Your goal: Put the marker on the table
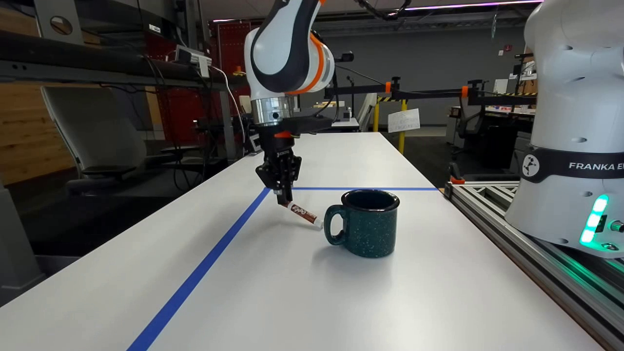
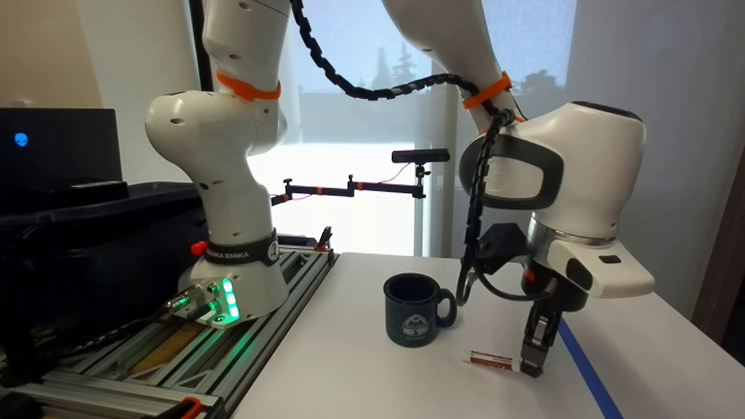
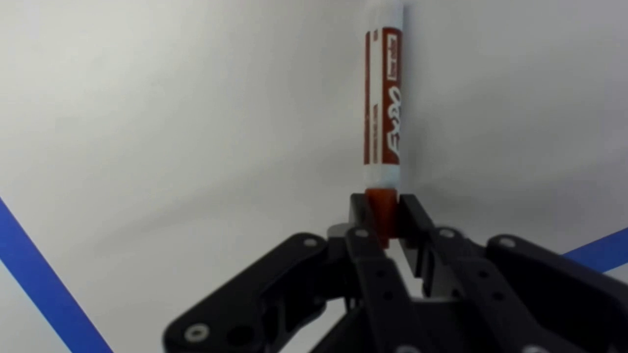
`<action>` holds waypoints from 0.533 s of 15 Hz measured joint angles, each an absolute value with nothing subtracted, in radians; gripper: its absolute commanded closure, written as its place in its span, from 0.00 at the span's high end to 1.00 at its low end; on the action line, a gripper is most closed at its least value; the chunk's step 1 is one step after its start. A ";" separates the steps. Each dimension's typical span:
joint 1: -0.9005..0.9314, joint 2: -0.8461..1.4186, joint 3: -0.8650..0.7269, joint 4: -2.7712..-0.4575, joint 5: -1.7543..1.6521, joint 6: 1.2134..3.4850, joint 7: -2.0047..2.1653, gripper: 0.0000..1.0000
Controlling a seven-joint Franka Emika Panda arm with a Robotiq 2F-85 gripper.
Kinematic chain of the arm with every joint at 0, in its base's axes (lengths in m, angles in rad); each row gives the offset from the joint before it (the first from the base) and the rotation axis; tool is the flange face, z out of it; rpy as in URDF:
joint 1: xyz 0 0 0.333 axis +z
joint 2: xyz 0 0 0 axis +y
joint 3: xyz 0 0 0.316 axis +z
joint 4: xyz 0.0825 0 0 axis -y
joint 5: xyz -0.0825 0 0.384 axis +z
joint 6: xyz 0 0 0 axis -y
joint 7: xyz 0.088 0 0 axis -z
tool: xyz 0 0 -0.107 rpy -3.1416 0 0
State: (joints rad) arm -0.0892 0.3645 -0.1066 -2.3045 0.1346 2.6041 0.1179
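The marker has a white barrel with a reddish-brown label and a reddish-brown cap. It also shows in an exterior view and in the wrist view. My gripper is shut on the cap end, with a finger on each side of it in the wrist view. The marker slants down from the fingers, its free end at or just above the white table; I cannot tell whether it touches. The fingertips are close above the tabletop. The cap's tip is partly hidden between the fingers.
A dark teal mug stands upright on the table near the marker's free end, its handle toward the marker. Blue tape runs along and across the table. The robot base stands on a grey rail at the table's edge.
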 measured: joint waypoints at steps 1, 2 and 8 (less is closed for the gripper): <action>-0.088 0.366 -0.106 -2.321 0.126 2.641 0.117 0.05; -0.085 0.367 -0.106 -2.337 0.119 2.675 0.116 0.05; -0.069 0.368 -0.107 -2.399 0.085 2.788 0.115 0.51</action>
